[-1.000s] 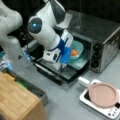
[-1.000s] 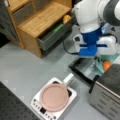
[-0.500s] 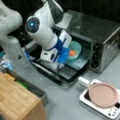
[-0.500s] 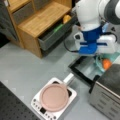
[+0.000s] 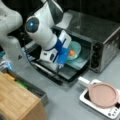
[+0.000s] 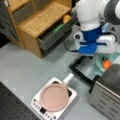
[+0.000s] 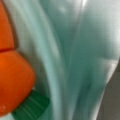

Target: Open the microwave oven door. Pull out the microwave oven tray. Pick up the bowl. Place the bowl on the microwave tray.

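Observation:
The microwave oven (image 5: 100,32) stands with its door (image 5: 62,73) folded down flat in front; the oven (image 6: 107,95) and the door (image 6: 82,67) show again from the opposite side. The grey tray (image 5: 81,63) sticks out of the oven over the door. On the tray sits the pale teal bowl (image 5: 75,50) with orange food. In a front view the bowl (image 6: 101,62) peeks out beneath the arm. My gripper (image 5: 65,57) reaches down at the bowl's near rim, also seen from above (image 6: 93,51). The wrist view is filled by the bowl's wall (image 7: 75,50) and its orange food (image 7: 12,75). The fingers are hidden.
A pink plate (image 5: 102,95) lies on a small white appliance at a front view's bottom right; the plate (image 6: 54,97) also shows. A wooden cabinet (image 6: 40,20) with an open drawer (image 6: 53,33) stands nearby, and its corner (image 5: 17,102) is close to the door. Black knobs (image 5: 96,55) face forward.
The arm's upper body has shifted slightly to a front view's left. The bowl stays in the same place on the tray.

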